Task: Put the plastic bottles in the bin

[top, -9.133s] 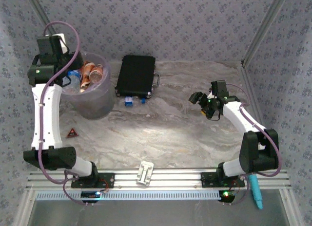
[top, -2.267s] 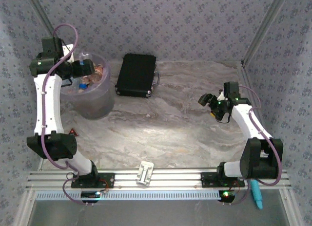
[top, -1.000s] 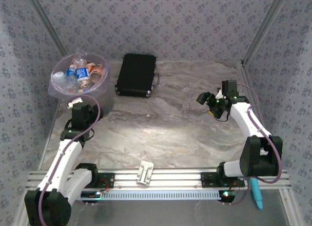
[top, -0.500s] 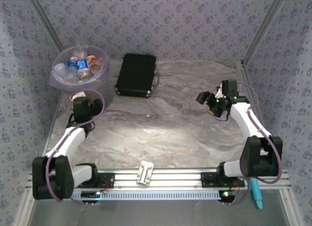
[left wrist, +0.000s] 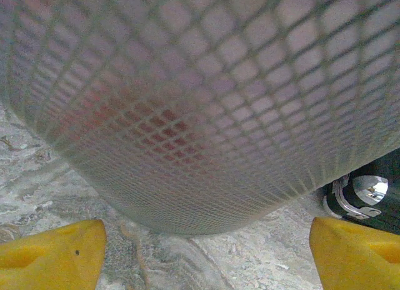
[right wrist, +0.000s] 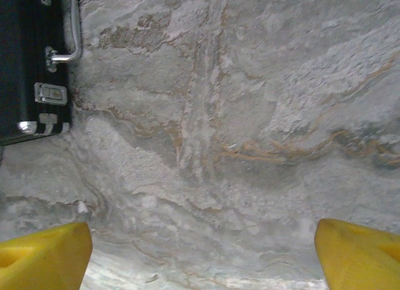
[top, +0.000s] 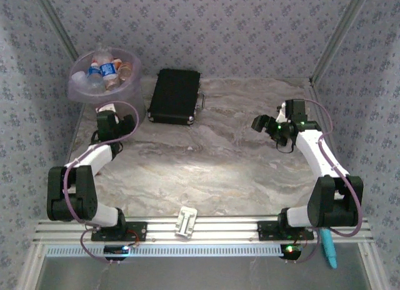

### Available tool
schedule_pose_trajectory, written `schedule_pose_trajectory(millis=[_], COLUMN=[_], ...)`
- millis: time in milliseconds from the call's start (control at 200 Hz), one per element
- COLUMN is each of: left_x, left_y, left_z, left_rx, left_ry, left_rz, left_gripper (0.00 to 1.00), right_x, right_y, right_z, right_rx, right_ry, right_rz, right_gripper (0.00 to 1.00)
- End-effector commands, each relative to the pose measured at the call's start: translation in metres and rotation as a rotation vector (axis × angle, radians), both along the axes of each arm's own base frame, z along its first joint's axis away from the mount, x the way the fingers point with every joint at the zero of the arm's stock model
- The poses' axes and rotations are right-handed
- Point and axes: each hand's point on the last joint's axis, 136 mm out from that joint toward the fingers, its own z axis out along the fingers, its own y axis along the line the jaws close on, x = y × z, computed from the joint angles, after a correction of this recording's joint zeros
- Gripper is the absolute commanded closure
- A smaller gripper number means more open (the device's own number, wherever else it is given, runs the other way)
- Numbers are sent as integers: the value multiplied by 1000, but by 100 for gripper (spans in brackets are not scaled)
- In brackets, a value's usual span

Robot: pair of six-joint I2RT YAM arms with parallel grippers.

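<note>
Left wrist: left fingers spread facing the bin, black case beside it; right fingers spread above the table.

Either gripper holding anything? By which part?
Nothing held: left gripper, open, in front of the translucent lilac plastic bin; right gripper, open, over the marble-patterned table.

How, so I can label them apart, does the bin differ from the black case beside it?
The bin is round and tapered; the black case is flat and rectangular. The bin is translucent pale lilac, the case opaque black with metal latches and a handle. The bin stands open-topped with plastic bottles inside; the case lies shut. Both sit at the far side of the marbled table, bin on the left.
</note>
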Motion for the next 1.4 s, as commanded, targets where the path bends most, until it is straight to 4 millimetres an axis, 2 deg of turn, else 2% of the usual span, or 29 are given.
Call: schedule_pose_trajectory(millis=[0,95,170,245,395,585,715,805,880,959,1169,1279,1394], left_x=[-2,-16,-24,-26,-23,-17,-16,-18,-18,-17,-19,-20,-19], left_y=[1,-3,-10,-17,-25,-22,-16,-12,-9,-8,-9,-12,-12], left_z=[30,28,23,13,0,-9,-17,-26,-34,-41,-46,-48,-48], left_rx=[53,90,125,143,149,208,198,180,166,154,141,155,154], left_ry=[-78,-53,-49,-32,-44,-46,-62,-82,-99,-87,-105,-115,-116], left_rz=[-30,-57,-87,-115,-147,-156,-146,-135,-123,-124,-141,-152,-151], left_gripper=[11,1,0,0,0,0,0,0,0,0,0,0,0], right_x=[13,26,32,35,40,45,46,48,50,50,44,40,38], right_y=[-23,-52,-74,-88,-100,-102,-101,-99,-99,-90,-85,-80,-80], right_z=[24,26,26,15,-17,-49,-62,-56,-61,-64,-62,-67,-71], right_rx=[-188,-395,-541,-648,-736,-715,-698,-690,-651,-640,-616,-599,-601], right_ry=[-154,-273,-328,-351,-316,-317,-371,-431,-457,-476,-543,-599,-577], right_rz=[1,-58,-105,-111,-93,-98,-118,-119,-129,-87,-70,-53,-46], right_gripper=[0,0,0,0,0,0,0,0,0,0,0,0,0])
